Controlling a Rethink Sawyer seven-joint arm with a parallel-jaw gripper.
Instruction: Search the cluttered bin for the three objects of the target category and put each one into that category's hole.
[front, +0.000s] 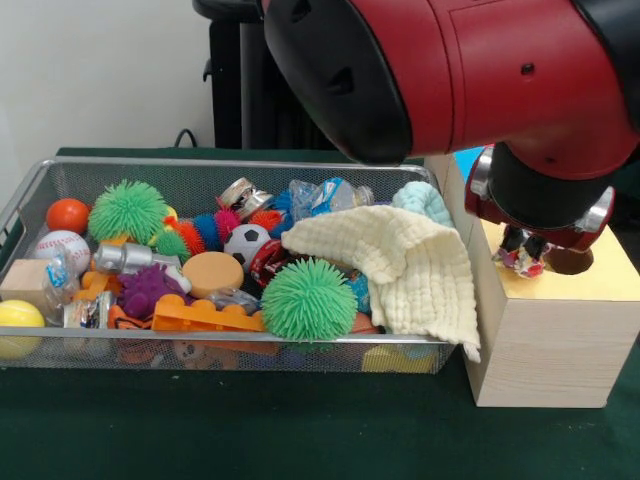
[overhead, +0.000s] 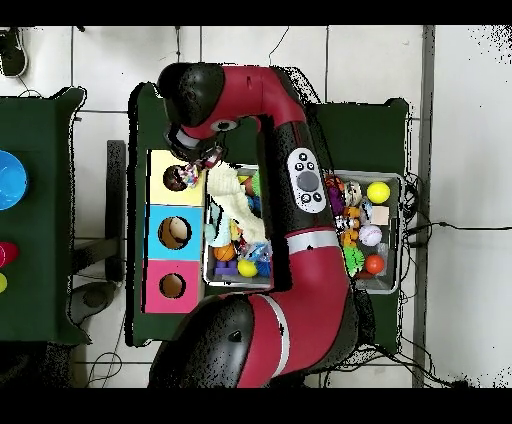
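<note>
My gripper (front: 522, 258) hangs under the red arm, shut on a frilly fabric ball (front: 520, 262) printed red, white and blue. It holds the ball just above the yellow top of the wooden box (front: 545, 330), right beside the round dark hole (front: 572, 262). In the overhead view the gripper (overhead: 206, 160) and ball (overhead: 211, 157) sit at the yellow box's corner toward the bin, next to the hole (overhead: 177, 178). The wire mesh bin (front: 200, 166) lies to the left, full of toys. I see no other fabric ball in it.
A pale muslin cloth (front: 400, 265) drapes over the bin's right end. Two green spiky balls (front: 308, 298) (front: 128, 210), a soccer ball (front: 245, 240) and a baseball (front: 62, 250) lie in the clutter. Blue-topped (overhead: 173, 232) and pink-topped (overhead: 172, 285) boxes continue the row.
</note>
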